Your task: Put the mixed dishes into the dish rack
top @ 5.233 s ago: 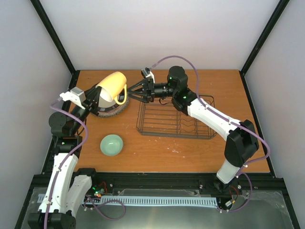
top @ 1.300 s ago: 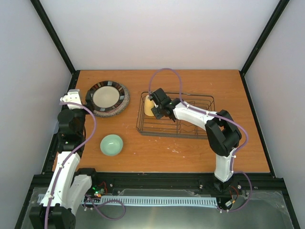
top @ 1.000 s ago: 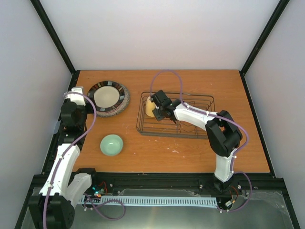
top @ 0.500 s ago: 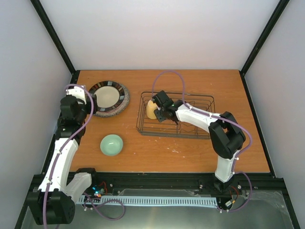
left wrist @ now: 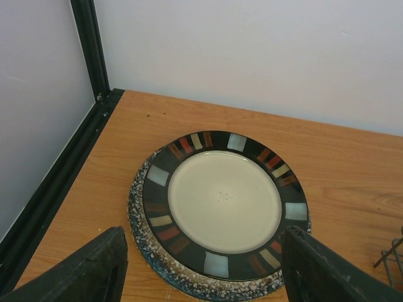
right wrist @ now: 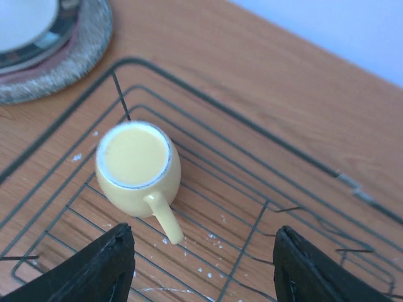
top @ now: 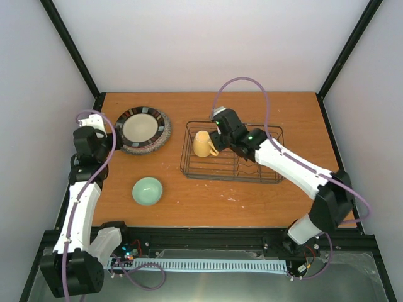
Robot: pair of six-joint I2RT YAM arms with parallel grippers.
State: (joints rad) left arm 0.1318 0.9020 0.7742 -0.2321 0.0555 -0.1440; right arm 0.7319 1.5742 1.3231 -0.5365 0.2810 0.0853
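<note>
One small yellow handled mug point(right wrist: 137, 165) stands, seemingly rim-down to drain, inside the black wire dish rack point(top: 230, 178), right fingers point(right wrist: 94, 267) spread empty above; left fingers point(left wrist: 82, 267) gape toward the cream striped-rim plate point(left wrist: 225, 198).

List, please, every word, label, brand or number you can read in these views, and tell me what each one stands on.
None: no readable text in any view.
The yellow mug, the striped-rim plate, the mint bowl and the dish rack show no lettering, logo or number.
</note>
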